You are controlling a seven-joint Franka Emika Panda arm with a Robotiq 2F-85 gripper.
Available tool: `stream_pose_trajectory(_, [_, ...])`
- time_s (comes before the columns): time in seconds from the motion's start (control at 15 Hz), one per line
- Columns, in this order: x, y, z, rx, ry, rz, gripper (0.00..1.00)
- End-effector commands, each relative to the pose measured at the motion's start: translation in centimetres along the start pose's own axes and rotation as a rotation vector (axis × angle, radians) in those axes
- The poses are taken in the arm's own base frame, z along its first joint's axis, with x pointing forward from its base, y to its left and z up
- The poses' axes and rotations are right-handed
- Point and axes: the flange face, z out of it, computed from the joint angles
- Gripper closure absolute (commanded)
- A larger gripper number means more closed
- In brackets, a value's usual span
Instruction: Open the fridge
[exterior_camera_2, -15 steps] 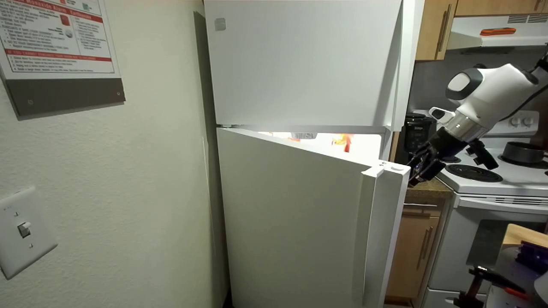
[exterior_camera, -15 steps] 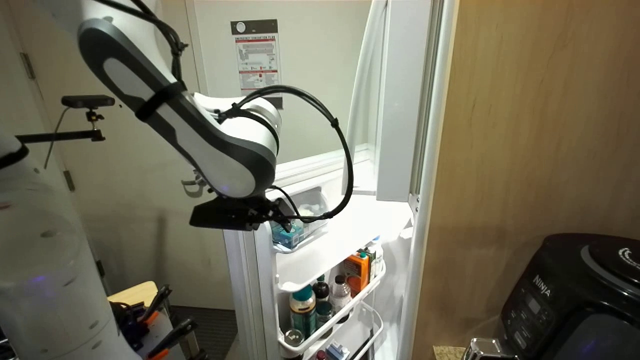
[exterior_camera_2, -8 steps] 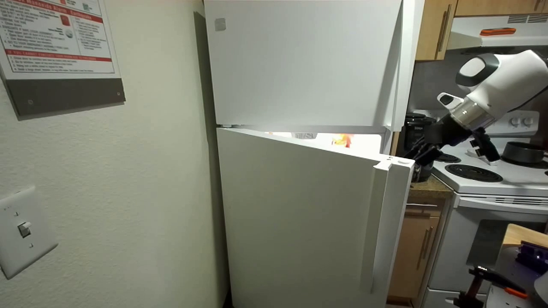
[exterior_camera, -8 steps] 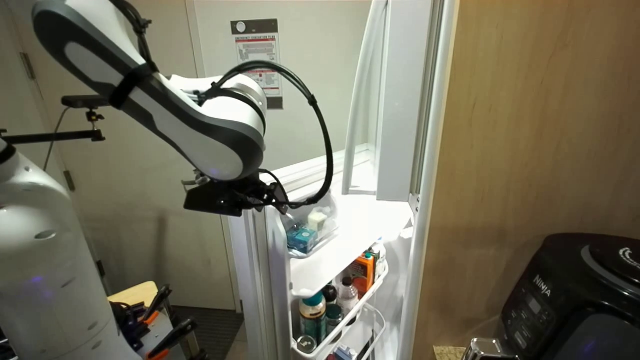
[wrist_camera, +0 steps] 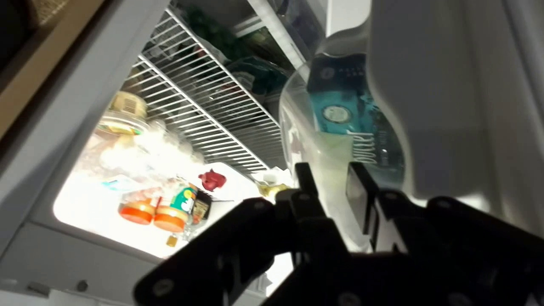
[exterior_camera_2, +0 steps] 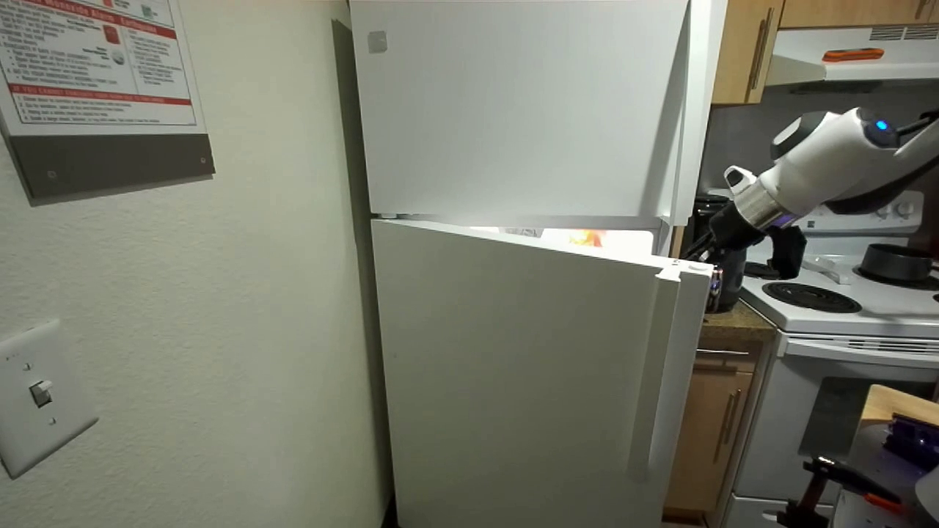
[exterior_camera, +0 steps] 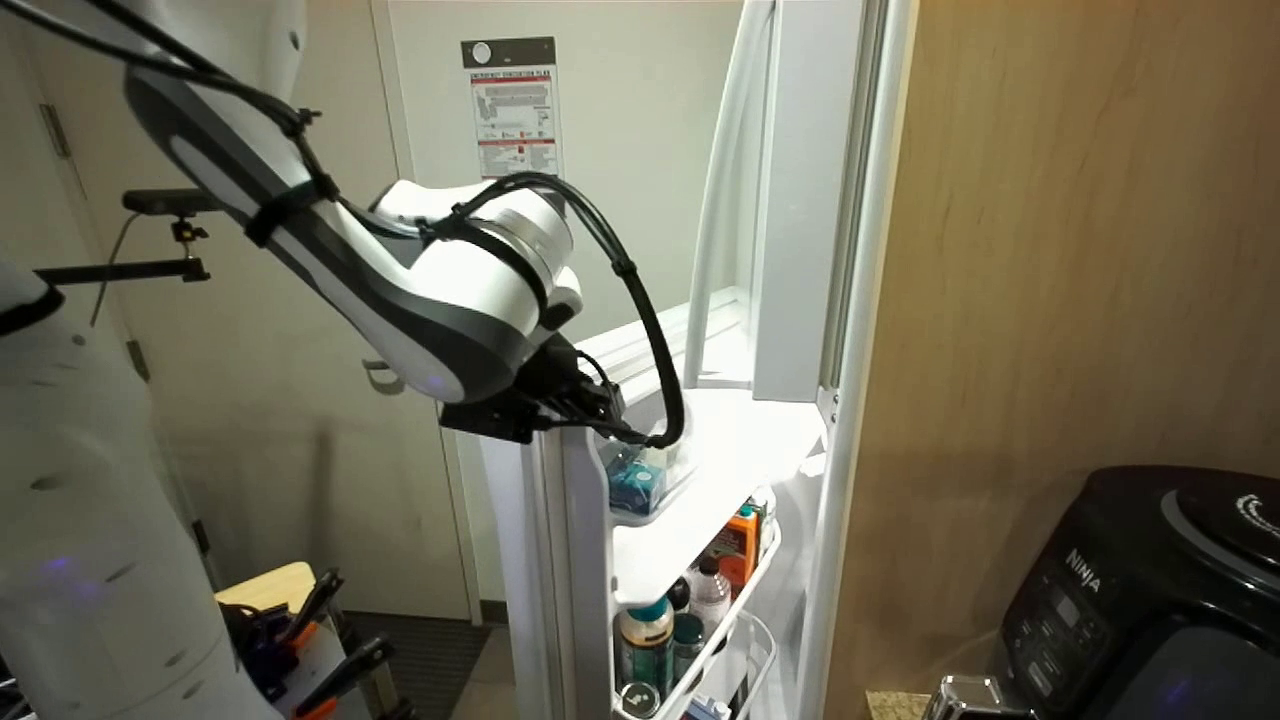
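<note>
Partly open, the lower door (exterior_camera_2: 528, 381) of a white fridge (exterior_camera_2: 517, 271) stands angled out into a kitchen, its hinged side by a pale wall (exterior_camera_2: 242, 308), its free edge toward a white stove (exterior_camera_2: 866, 321) that bears a dark pot (exterior_camera_2: 895, 262). The upper door (exterior_camera_2: 521, 110) is closed, and light fills the gap just beneath it. In an exterior view, a robot arm (exterior_camera: 400, 310) with a looped black cable (exterior_camera: 643, 305) extends to the lower door's inner side, where the gripper (wrist_camera: 333, 174) hangs near a clear bin (wrist_camera: 297, 106) that holds a teal package (wrist_camera: 338, 100). The gripper's jaws are apart — part of the bin shows through the space between them — and whether they touch the door or the bin cannot be told. Lower on the door's inside stand an orange carton (exterior_camera: 737, 548) and a teal-capped bottle (exterior_camera: 645, 645). The wrist view looks past the bin into the fridge, where orange-lidded jars (wrist_camera: 172, 219) sit in strong glare near a wire shelf (wrist_camera: 204, 111). An evacuation notice (exterior_camera: 515, 115) hangs beyond the arm, and a black Ninja appliance (exterior_camera: 1130, 610) sits near a wood-grain panel (exterior_camera: 1050, 250) that flanks the fridge. An orange item (exterior_camera_2: 853, 55) shows at the range hood (exterior_camera_2: 902, 67) above the stove.
</note>
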Motion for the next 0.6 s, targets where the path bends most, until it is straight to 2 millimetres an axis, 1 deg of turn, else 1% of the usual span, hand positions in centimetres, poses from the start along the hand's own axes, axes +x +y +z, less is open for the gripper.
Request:
stream_pose_trajectory(0.0, [0.5,0.4,4.9,-0.037,-0.077,0.022,0.96])
stream_pose_trajectory(0.13, [-0.1,0.2,6.5,-0.029,-0.116,0.009,1.00])
stream_pose_trajectory(0.2, [-0.1,0.0,6.4,-0.015,-0.119,-0.006,0.73])
stream_pose_trajectory(0.27, [0.0,0.0,6.0,-0.003,-0.114,-0.015,0.80])
stream_pose_trajectory(0.33, [-0.1,-0.6,5.1,0.017,-0.104,-0.028,0.69])
stream_pose_trajectory(0.4, [-0.2,-1.2,4.6,0.031,-0.100,-0.038,0.63])
stream_pose_trajectory(0.47, [-0.5,-1.9,4.1,0.048,-0.099,-0.048,0.86])
stream_pose_trajectory(0.53, [-0.8,-2.8,3.6,0.068,-0.098,-0.055,0.90])
